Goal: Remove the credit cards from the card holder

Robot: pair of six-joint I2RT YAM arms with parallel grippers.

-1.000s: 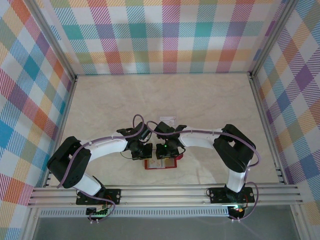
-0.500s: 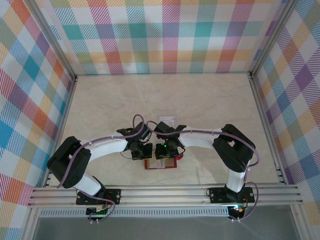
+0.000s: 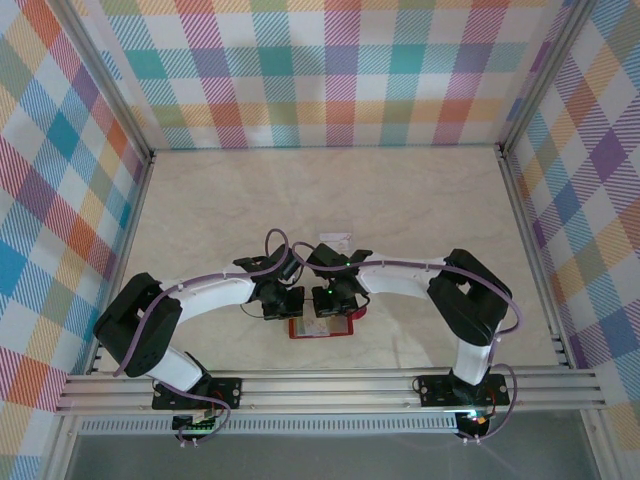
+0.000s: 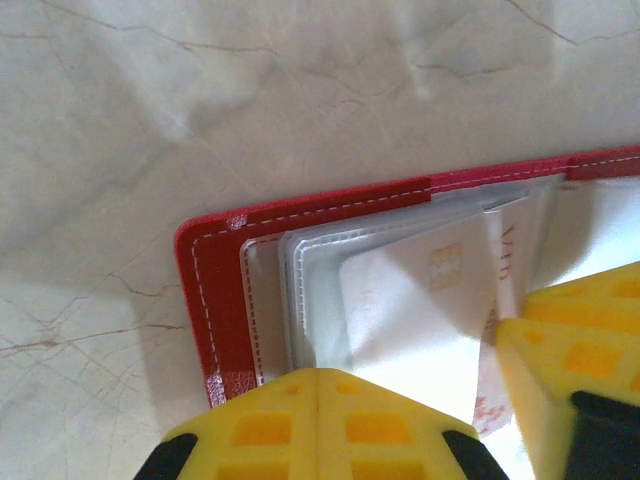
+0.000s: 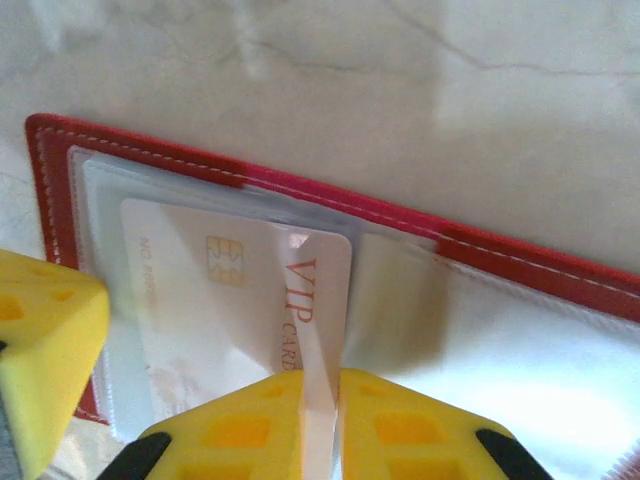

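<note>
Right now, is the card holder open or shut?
Open. The card holder lies spread flat on the table, with its clear inner pockets and a VIP card facing up.

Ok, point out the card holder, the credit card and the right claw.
card holder (image 5: 300,195): right wrist view, red stitched top border.
credit card (image 5: 195,320): right wrist view, pale face below the chip.
right claw (image 5: 320,430): right wrist view, between its yellow fingertips.
</note>
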